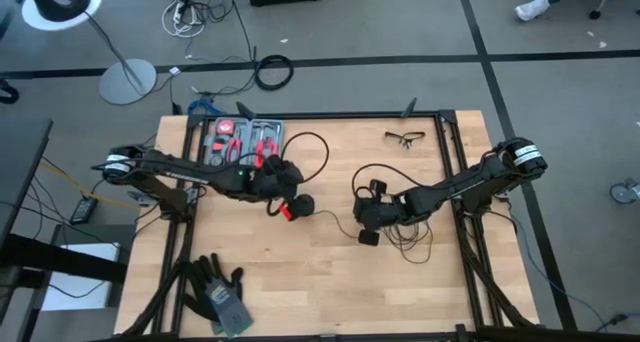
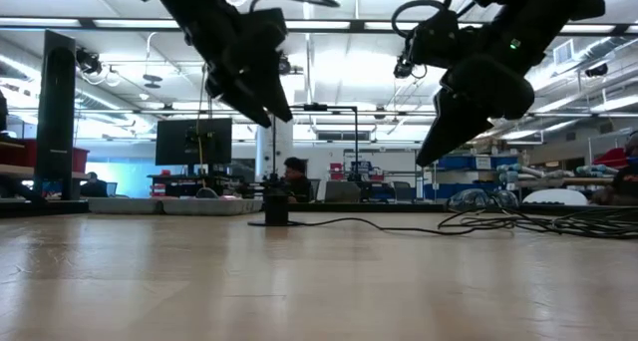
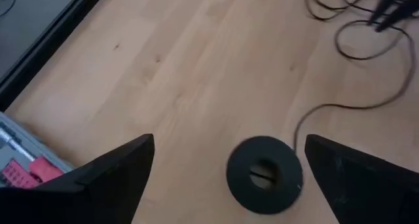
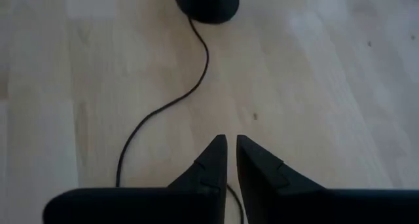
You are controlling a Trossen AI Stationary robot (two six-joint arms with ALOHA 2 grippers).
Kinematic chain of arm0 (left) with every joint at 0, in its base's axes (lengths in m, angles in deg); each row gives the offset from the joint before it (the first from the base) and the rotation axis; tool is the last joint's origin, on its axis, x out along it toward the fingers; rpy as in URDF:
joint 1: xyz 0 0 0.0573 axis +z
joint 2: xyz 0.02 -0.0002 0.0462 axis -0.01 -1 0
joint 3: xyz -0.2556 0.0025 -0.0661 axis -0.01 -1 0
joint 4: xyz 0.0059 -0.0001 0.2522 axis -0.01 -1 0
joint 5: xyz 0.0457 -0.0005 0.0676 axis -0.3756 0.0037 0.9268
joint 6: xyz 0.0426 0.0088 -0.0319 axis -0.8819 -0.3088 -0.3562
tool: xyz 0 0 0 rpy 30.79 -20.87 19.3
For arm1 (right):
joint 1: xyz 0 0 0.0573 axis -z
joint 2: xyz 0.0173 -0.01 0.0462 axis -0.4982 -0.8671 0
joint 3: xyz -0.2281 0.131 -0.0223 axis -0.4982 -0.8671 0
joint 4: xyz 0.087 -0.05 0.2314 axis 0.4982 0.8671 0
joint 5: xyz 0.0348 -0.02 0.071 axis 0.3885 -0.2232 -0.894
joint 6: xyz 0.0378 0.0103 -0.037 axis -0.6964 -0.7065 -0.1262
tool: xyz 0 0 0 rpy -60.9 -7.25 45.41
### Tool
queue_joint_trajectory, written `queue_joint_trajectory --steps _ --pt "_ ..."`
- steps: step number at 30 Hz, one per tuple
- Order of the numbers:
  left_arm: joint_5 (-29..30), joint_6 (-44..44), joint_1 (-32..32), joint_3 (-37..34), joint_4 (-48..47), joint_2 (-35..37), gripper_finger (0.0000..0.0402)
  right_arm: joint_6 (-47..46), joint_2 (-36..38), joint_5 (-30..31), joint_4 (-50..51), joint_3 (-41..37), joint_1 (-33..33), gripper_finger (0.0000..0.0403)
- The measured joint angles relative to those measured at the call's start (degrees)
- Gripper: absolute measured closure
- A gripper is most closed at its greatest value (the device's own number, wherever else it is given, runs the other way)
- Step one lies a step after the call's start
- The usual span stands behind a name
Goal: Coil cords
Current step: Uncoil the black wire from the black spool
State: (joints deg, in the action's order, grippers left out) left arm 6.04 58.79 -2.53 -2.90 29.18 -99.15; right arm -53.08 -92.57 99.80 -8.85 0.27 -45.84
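Wooden desk carrying both arms. Left gripper, fingers spread wide, hangs over the puck, which lies flat near desk centre. Right gripper, fingers nearly together with a narrow gap, hovers above the cord; no pinch is visible. The cord runs from the puck across toward the right arm, ending in loose tangled loops.

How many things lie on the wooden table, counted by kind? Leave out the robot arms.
Thin black cord with puck: 1
Tool tray: 1
Pairs of gloves: 1
Safety glasses: 1
Total: 4
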Motion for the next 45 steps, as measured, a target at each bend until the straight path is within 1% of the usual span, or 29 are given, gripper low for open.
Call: queue_joint_trajectory --steps 5,7,11,14,18,22,28,30,32,36,38,40,42,45 --pt "-0.2 -1.6 -0.8 0.0 -2.3 0.4 0.0002 -0.2 -0.1 -0.3 -1.2 0.0 0.3 0.0369" --pt "-1.3 -2.3 -0.8 0.0 -3.7 0.4 0.0002 -0.9 -0.1 -0.5 -0.4 0.0 0.3 0.0369" --pt "-3.3 -0.6 -0.8 0.0 -6.6 0.3 0.0002 -3.4 0.5 -3.4 3.7 0.0 0.2 0.0370" --pt "-3.0 -0.8 -1.6 0.0 -7.5 0.3 0.0002 -9.7 2.0 -3.6 11.3 -0.1 0.3 0.0370" --pt "-1.3 -1.8 -3.1 0.0 -6.5 0.5 0.0002 -17.1 5.2 -3.5 17.9 -2.9 -1.0 0.0369" --pt "-1.2 -2.4 -3.4 0.0 -6.1 0.5 0.0002 -24.0 9.4 -4.1 19.4 -7.3 -3.6 0.0371" --pt "-1.0 -2.5 -3.4 0.0 -5.6 0.5 0.0002 -35.2 13.9 -8.2 18.8 -15.2 -7.5 0.0369" --pt "-1.2 -2.7 -3.4 0.0 -5.3 0.5 0.0002 -37.4 14.2 -8.4 15.7 -17.9 -8.4 0.0369" --pt "-1.2 -3.1 -3.4 0.0 -4.9 0.5 0.0002 -37.4 13.8 -7.7 9.2 -20.7 -8.8 0.0370" --pt "-1.3 -3.9 -3.4 0.0 -3.5 0.5 0.0002 -32.9 11.4 -4.5 -8.6 -24.7 -8.1 0.0369" --pt "-1.8 -4.0 -3.4 0.0 -3.0 0.5 0.0002 -30.9 10.0 -2.7 -14.3 -25.5 -7.3 0.0369" --pt "-2.0 -4.0 -3.4 0.0 -3.1 0.5 0.0002 -27.9 7.8 -1.2 -20.8 -25.7 -5.6 0.0369" --pt "-2.2 -4.1 -3.5 -0.1 -3.0 0.5 0.0002 -23.8 5.1 -0.8 -27.4 -25.8 -3.6 0.0370" --pt "-2.3 -4.9 -3.7 -1.7 -1.7 0.5 0.0002 -18.6 -1.1 -3.3 -38.8 -25.7 0.0 0.0370"
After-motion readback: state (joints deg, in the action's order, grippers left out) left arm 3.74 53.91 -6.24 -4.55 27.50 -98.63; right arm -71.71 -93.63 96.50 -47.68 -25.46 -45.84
